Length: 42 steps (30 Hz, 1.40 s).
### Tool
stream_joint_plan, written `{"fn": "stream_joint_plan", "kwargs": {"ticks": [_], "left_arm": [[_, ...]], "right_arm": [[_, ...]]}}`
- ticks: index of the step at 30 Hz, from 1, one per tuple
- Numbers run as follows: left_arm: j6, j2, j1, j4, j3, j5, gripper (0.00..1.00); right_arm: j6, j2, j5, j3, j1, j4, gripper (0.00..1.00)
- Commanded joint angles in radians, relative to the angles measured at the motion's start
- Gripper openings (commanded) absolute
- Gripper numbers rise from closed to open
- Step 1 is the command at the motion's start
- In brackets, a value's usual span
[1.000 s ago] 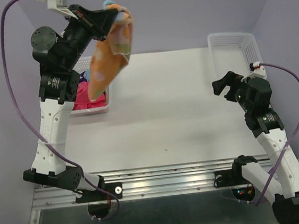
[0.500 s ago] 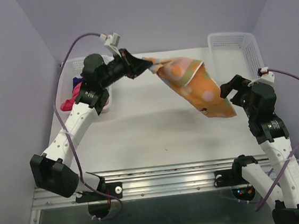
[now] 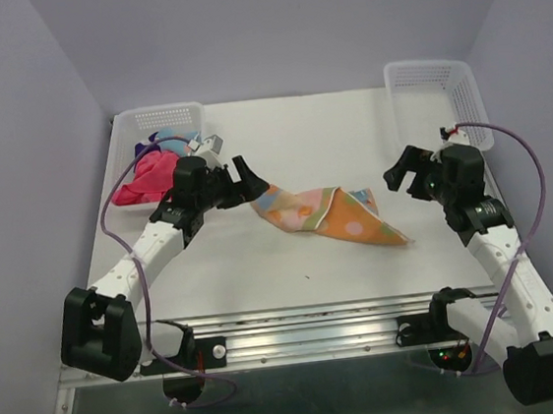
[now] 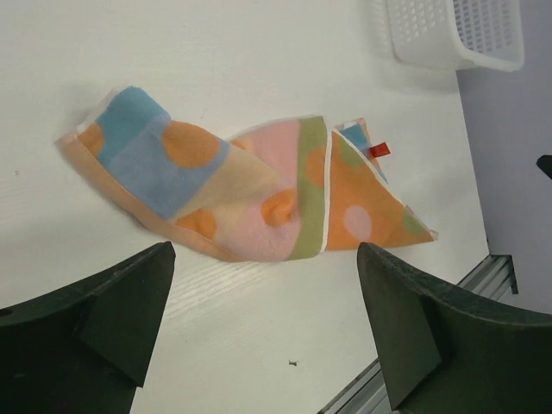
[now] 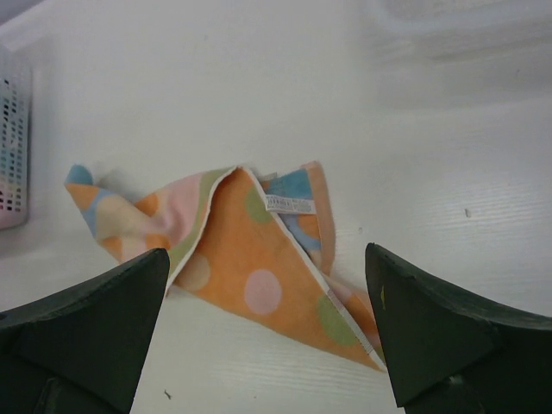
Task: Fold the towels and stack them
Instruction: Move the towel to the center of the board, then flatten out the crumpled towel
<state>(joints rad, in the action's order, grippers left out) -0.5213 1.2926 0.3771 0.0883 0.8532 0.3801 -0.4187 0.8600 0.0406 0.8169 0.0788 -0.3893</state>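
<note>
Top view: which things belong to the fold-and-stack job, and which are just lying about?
Job:
- patterned towel, orange and blue, crumpled mid-table
- pink towel, inside the left basket
- purple towel, a dark bit behind the pink one, mostly hidden

Lying about:
- left basket, only a container here
- right basket, at the far right corner

You have loose towel (image 3: 322, 217) flat on table (image 3: 299, 135), between your two sets of jaws. One end lies just ahead of left gripper (image 3: 246, 181), rest lies ahead of right gripper (image 3: 402, 176). Behind your left jaws: left basket (image 3: 158, 114), other towels (image 3: 145, 178) inside it. Off right side of your right jaws: right basket (image 3: 431, 77).
</note>
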Motion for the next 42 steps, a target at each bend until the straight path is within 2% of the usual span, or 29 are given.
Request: {"fn": "stream_joint_plan", "kwargs": {"ticks": [1,5,8,10,11,13,15,18,22,29,36,39,40,42], "left_arm": [[0.009,-0.041,0.012,0.027,-0.04,-0.023,0.99],[-0.034,0.025,0.084,0.042,-0.086,-0.003,0.99],[-0.051,0.088,0.19,0.041,-0.068,-0.012,0.99],[-0.062,0.117,0.252,0.034,-0.049,-0.07,0.99],[-0.06,0.149,0.316,0.018,-0.017,-0.128,0.99],[-0.054,0.192,0.368,-0.022,0.032,-0.19,0.99],[-0.052,0.26,0.423,-0.087,0.118,-0.309,0.99],[-0.054,0.35,0.447,-0.226,0.233,-0.432,0.99],[-0.036,0.437,0.48,-0.298,0.328,-0.524,0.99],[0.017,0.494,0.548,-0.341,0.374,-0.543,0.99],[0.007,0.528,0.562,-0.358,0.374,-0.57,0.99],[-0.019,0.551,0.562,-0.398,0.398,-0.635,0.9],[-0.025,0.563,0.562,-0.407,0.414,-0.65,0.81],[-0.032,0.58,0.562,-0.424,0.429,-0.687,0.72]], "right_arm": [[0.005,0.043,0.094,-0.064,0.007,0.021,1.0],[-0.021,0.08,0.082,-0.117,0.041,0.024,1.0],[-0.078,0.083,-0.007,-0.136,0.055,-0.012,1.0],[-0.138,0.054,-0.108,-0.166,0.055,-0.037,1.0],[-0.179,0.044,-0.154,-0.177,0.055,-0.064,1.0],[-0.215,0.024,-0.173,-0.208,0.055,-0.089,1.0],[-0.255,-0.001,-0.18,-0.225,0.055,-0.141,1.0],[-0.282,-0.022,-0.183,-0.257,0.055,-0.171,1.0],[-0.353,-0.029,-0.18,-0.289,0.053,-0.162,1.0],[-0.396,0.016,-0.148,-0.324,0.055,-0.094,1.0],[-0.402,0.056,-0.096,-0.361,0.055,-0.023,1.0],[-0.404,0.073,-0.093,-0.375,0.055,-0.011,1.0],[-0.405,0.079,-0.091,-0.38,0.055,-0.013,1.0],[-0.407,0.079,-0.09,-0.384,0.053,-0.016,1.0]]}}
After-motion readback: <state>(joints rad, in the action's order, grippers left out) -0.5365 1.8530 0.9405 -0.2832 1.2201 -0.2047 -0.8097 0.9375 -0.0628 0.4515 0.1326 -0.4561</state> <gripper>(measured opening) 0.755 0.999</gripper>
